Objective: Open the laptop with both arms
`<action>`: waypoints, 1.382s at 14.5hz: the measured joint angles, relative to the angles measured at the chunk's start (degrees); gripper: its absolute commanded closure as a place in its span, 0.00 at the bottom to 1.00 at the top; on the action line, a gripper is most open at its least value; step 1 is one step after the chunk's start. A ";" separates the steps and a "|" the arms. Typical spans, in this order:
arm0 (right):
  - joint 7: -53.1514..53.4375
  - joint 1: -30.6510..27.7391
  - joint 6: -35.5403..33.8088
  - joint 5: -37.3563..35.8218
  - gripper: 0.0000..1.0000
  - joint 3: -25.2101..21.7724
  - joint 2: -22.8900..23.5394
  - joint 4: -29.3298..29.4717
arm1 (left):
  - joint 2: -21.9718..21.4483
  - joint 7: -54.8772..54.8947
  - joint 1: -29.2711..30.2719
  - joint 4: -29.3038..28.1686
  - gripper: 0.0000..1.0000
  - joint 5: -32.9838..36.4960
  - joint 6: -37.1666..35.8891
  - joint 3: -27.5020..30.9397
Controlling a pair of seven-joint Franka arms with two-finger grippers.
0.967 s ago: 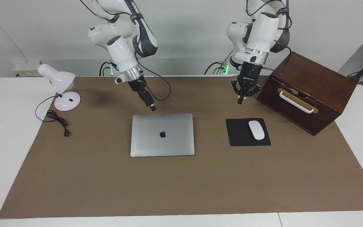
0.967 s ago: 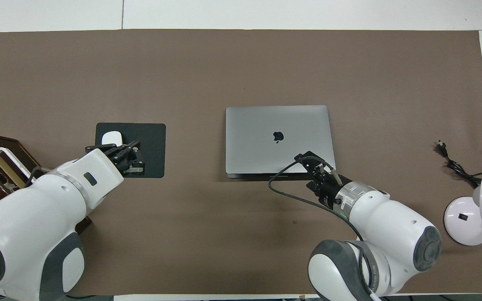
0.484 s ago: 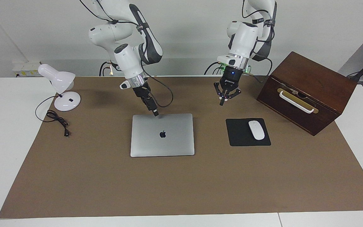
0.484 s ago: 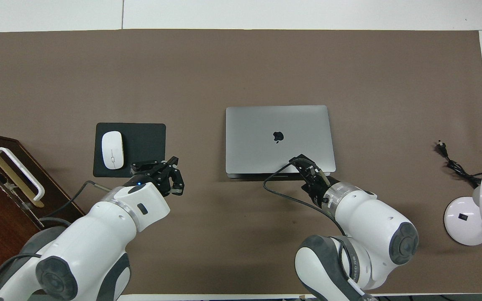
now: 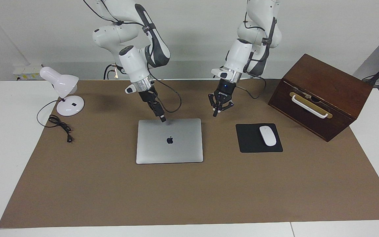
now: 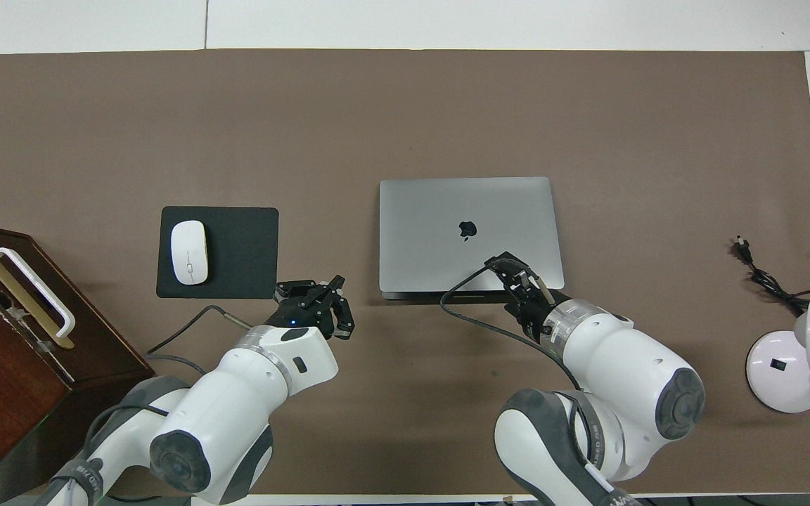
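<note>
Two grippers: right gripper [image 5: 163, 119] at closed laptop [image 5: 169, 141] edge, jaws unreadable; left gripper [image 5: 218, 110] jaws shut.

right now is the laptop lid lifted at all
No, the laptop lies flat and closed on the brown mat, its logo facing up.

R claw [image 5: 163, 119] angled down, finger gap unreadable; L claw [image 5: 218, 108] vertical, fingers together.
</note>
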 measured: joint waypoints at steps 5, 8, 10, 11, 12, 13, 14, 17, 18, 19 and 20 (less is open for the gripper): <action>-0.21 -0.73 0.01 0.00 0.02 -0.34 1.48 1.30 | 5.58 3.07 -2.40 -0.13 1.00 0.01 7.61 -0.02; -0.82 -1.25 0.03 0.00 0.02 -0.35 2.73 1.63 | 9.47 3.14 -3.19 0.04 1.00 0.01 10.58 -0.01; -1.26 -1.81 0.03 0.00 0.02 -0.36 3.07 1.94 | 10.53 3.39 -3.28 0.87 1.00 0.10 10.72 -0.02; -1.59 -1.99 0.03 0.00 0.02 -0.36 3.15 2.11 | 11.23 3.51 -3.69 1.57 1.00 0.14 10.72 -0.01; -1.68 -2.19 0.04 0.00 0.02 -0.35 3.27 2.42 | 12.12 3.53 -4.21 2.44 1.00 0.14 10.72 -0.02; -1.68 -2.44 0.04 0.00 0.02 -0.36 3.40 2.79 | 13.09 3.54 -4.65 3.42 1.00 0.14 10.72 0.00; -1.72 -2.67 0.03 0.00 0.02 -0.36 3.55 3.12 | 14.11 3.60 -4.84 4.40 1.00 0.29 10.72 -0.02; -1.78 -2.87 0.03 0.00 0.01 -0.34 3.88 3.55 | 16.37 3.94 -4.86 6.18 1.00 0.69 10.72 0.03; -1.78 -2.87 0.03 0.00 0.01 -0.33 3.96 3.57 | 16.88 4.01 -4.86 6.54 1.00 0.69 10.73 0.05; -1.79 -2.87 0.03 0.00 0.01 -0.33 4.00 3.59 | 17.35 4.08 -4.86 6.94 1.00 0.69 10.73 0.06; -1.79 -2.87 0.03 0.00 0.01 -0.33 4.01 3.61 | 17.85 4.14 -4.86 7.45 1.00 0.70 10.73 0.06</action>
